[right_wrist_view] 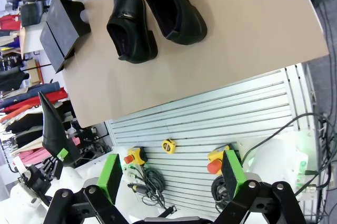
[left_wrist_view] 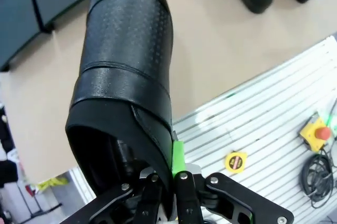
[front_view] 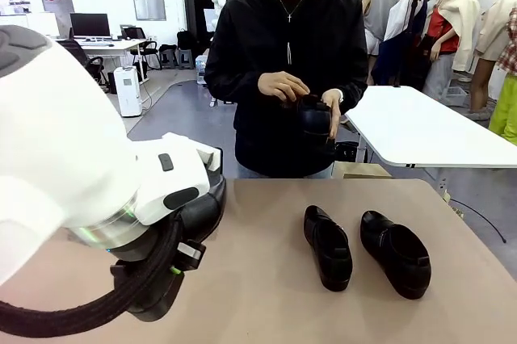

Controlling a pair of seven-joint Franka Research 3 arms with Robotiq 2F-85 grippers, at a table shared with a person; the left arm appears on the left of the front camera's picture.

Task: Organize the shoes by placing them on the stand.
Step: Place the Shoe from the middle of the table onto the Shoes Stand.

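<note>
Shoe nearest you: the held shoe (left_wrist_view: 126,77) hangs off the table, its toe pointing away from the wrist and out over the tan table (left_wrist_view: 226,77).
Left gripper: your left gripper (left_wrist_view: 169,174) is clamped tight on the rim of that shoe's heel end. One finger is inside the opening and the green pad (left_wrist_view: 178,155) presses on the outside.
Right gripper: your right gripper (right_wrist_view: 171,177) is spread wide and grasps nothing. Its green pads (right_wrist_view: 109,177) sit above the slotted metal base, short of the table's near edge.
Base: you can see a yellow tape measure (right_wrist_view: 168,145) and a yellow box with a red button (right_wrist_view: 136,156) lying on the slats.
Pair on the table: two shoes stand on their soles, roughly parallel with a gap between them, the left one (front_view: 327,247) just beside the right one (front_view: 396,253).
Stand: the stand (right_wrist_view: 63,29) is two dark flat platforms side by side on the table, near the pair but not touching it.
Far side: a person in a black top holds the fourth shoe (front_view: 315,115) in both hands (front_view: 283,86), well above the table.
</note>
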